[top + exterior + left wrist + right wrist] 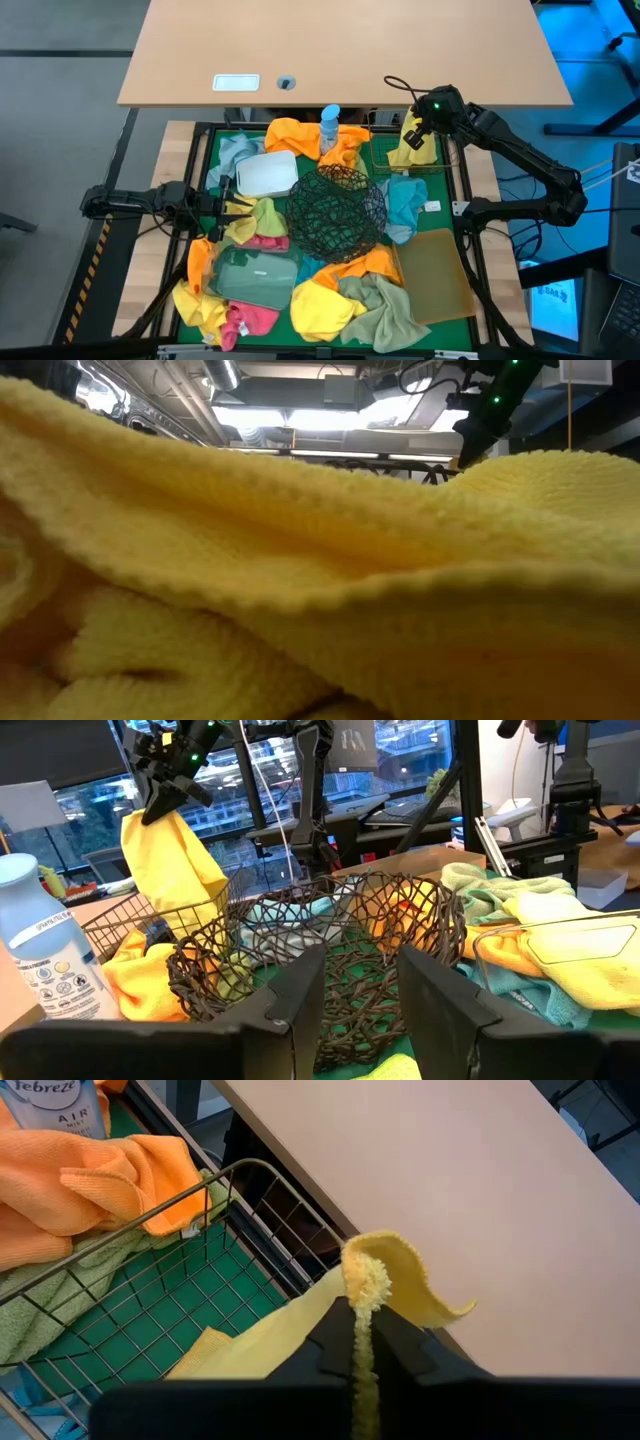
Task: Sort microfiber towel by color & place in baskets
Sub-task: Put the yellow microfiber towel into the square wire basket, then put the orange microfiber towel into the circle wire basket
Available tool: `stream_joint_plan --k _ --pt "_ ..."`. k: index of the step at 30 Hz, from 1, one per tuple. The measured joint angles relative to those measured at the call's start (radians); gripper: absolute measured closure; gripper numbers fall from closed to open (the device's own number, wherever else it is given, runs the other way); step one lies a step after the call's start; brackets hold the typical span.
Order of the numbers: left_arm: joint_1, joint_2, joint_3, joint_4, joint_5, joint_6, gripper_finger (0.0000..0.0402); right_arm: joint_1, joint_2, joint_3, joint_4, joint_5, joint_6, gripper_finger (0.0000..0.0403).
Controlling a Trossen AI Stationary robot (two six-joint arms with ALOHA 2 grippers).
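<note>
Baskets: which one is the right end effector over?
The square wire basket at the far right corner. The right end effector holds a yellow towel hanging into it; the other containers sit nearer the middle and front.

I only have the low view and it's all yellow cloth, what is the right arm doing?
Observer: The right gripper pinches a yellow towel over the square wire basket.
Operator: Is the towel in the basket yet?
Observer: Its lower end hangs inside; the top is in the jaws.
Operator: And the left arm?
Observer: The left gripper is open and empty, facing the round black wire-mesh bowl.
</note>
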Motion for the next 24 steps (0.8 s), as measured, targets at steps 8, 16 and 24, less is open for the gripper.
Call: stream_joint_plan --k 8,16,24 --pt "0.000 0.000 0.000 0.000 0.000 0.000 0.0280 0.001 0.000 0.000 -0.006 0.018 0.001 0.0257" --pt "0.000 0.000 0.000 0.000 0.000 0.000 0.0280 0.001 -0.001 0.004 -0.012 0.026 0.002 0.0191" --pt "0.000 0.000 0.000 0.000 0.000 0.000 0.0280 0.002 -0.001 0.115 -0.057 -0.236 0.154 0.0185"
